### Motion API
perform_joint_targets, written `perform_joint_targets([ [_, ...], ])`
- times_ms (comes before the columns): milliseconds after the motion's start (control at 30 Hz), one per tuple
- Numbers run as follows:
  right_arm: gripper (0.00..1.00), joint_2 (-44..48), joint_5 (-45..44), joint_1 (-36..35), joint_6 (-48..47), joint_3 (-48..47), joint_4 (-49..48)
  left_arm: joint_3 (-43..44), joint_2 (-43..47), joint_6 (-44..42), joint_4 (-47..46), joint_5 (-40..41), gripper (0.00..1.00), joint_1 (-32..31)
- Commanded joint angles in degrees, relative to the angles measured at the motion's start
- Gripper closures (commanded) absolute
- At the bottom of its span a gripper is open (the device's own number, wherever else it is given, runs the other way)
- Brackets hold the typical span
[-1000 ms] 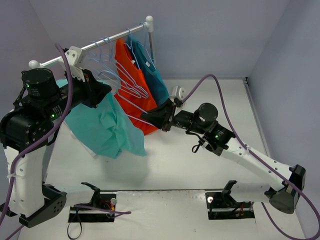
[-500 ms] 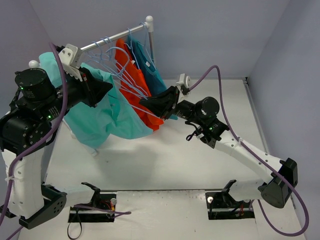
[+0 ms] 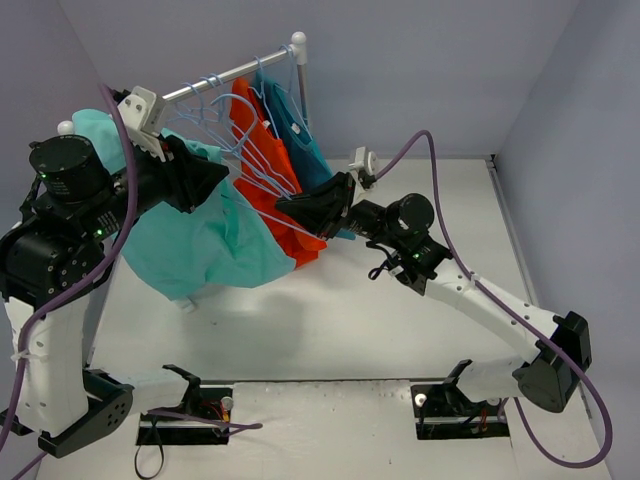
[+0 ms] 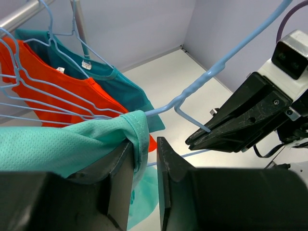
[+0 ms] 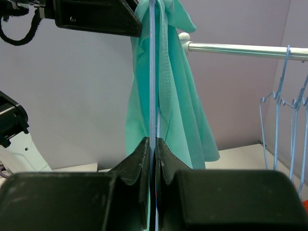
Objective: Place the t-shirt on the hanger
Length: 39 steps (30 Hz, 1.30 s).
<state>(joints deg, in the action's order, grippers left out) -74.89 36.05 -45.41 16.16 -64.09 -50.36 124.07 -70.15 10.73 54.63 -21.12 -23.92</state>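
Top external view: the left gripper (image 3: 205, 180) is raised just in front of the clothes rail (image 3: 215, 84). The mint t-shirt (image 3: 215, 250) is bunched over it and hangs in loose folds, its lower edge close above the table (image 3: 350, 320). The right gripper (image 3: 290, 207) reaches in from the other side, closed on the thin wire of a pale blue hanger (image 5: 152, 72). The hanger's far end runs into the shirt's folds; how far it sits inside the cloth cannot be told.

From the left wrist, a stitched edge of the t-shirt drops into the gap between the fingers (image 4: 120, 163). It lies against one finger with space showing before the other, so these jaws stand slightly apart and do not pinch it. The hanger's twisted neck meets that same edge.

Room is tight near the rail. An orange shirt (image 3: 250, 125), a darker teal shirt (image 3: 308, 145) and several spare hangers (image 3: 215, 110) hang just behind the two grippers, and the orange cloth is just beside the right gripper. White table shows between the shirt's lower edge and the arm bases. The right arm is well apart from the side wall (image 3: 570, 150).
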Motion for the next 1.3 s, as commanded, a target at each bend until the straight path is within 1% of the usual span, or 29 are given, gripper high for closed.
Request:
perform_joint_targets([
  [0,1.00,1.32,0.07,0.15,0.45,-0.72,-10.46,3.44,-0.33,0.76,-6.37,-0.33,0.86,0.02],
  [133,1.00,1.93,0.07,0.46,0.38,0.50,-10.46,3.22,-0.02,0.18,-6.38,0.95,0.86,0.02],
  [167,1.00,2.09,0.17,0.59,0.51,0.93,-10.51,3.15,0.30,-0.35,-6.38,1.79,0.81,0.02],
  [200,1.00,2.23,0.27,0.78,0.65,1.33,-10.52,3.08,0.65,-0.87,-6.38,2.50,0.75,0.02],
  [233,1.00,2.32,0.40,1.07,0.78,1.65,-10.46,3.00,0.94,-1.51,-6.36,2.80,0.68,0.02],
  [300,1.00,2.32,0.94,1.33,1.11,2.24,-10.46,2.73,1.27,-3.10,-6.22,2.80,0.44,0.02],
  [367,1.00,2.44,1.12,1.29,1.24,3.08,-10.46,2.09,1.53,-3.98,-6.26,2.37,0.31,0.02],
  [400,1.00,2.42,1.12,1.33,1.20,3.50,-10.46,1.70,1.69,-4.68,-6.24,2.18,0.27,0.02],
  [467,1.00,2.56,1.26,1.42,1.16,4.15,-10.46,0.83,2.21,-7.11,-6.16,2.27,0.23,0.02],
  [533,1.00,3.02,1.57,1.62,1.27,4.71,-10.46,-1.70,3.38,-11.38,-5.89,3.17,0.21,0.02],
  [633,1.00,3.72,2.39,2.16,1.64,5.75,-10.39,-4.78,4.14,-18.35,-4.13,5.51,0.21,0.10],
  [667,1.00,3.79,2.53,2.25,1.80,6.00,-10.37,-5.06,4.15,-19.25,-3.39,6.07,0.21,0.10],
  [733,1.00,4.24,3.55,2.67,2.10,6.52,-10.32,-6.18,4.02,-24.67,-0.78,7.15,0.21,0.07],
  [833,1.00,4.63,4.52,2.83,2.39,7.31,-10.20,-7.31,4.06,-30.84,0.45,9.43,0.20,0.10],
  [900,1.00,4.87,5.50,2.87,2.68,7.70,-10.08,-7.26,3.82,-35.75,1.60,10.66,0.17,0.10],
  [1133,1.00,5.80,7.97,2.87,3.27,8.63,-9.32,-9.54,5.45,-46.21,2.76,12.94,0.03,0.10],
  [1267,1.00,5.88,8.89,2.87,3.33,9.27,-9.09,-10.35,6.92,-52.16,3.42,12.31,0.03,0.10],
])
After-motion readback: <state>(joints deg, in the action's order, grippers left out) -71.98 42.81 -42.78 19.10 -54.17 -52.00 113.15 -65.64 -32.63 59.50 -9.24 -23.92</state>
